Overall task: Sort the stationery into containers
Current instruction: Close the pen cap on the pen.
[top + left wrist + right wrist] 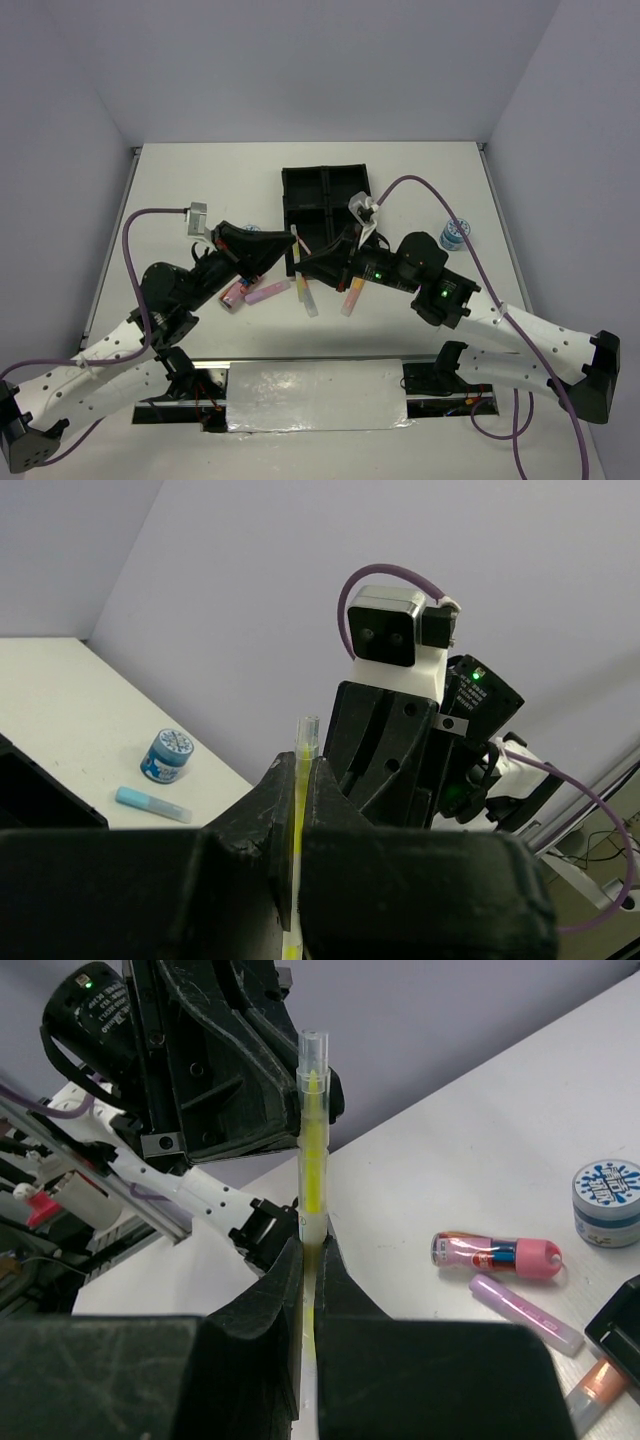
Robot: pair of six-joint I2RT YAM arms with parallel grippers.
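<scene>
A yellow marker with a clear cap [296,243] stands between my two grippers, just left of the black tray [325,195]. My left gripper [287,260] is shut on it; its jaws press the marker [299,810] in the left wrist view. My right gripper [308,266] is shut on it too, and the marker [312,1150] rises above the jaws in the right wrist view. A pink tube [497,1255] and a purple marker [525,1312] lie on the table below, also seen from above as the pink tube [236,294] and the purple marker [267,291].
A second yellow marker [308,298] and an orange marker [350,296] lie in front of the tray. One small jar [455,234] sits right of the tray beside a blue marker [152,803]. Another small jar [608,1188] sits left of the tray.
</scene>
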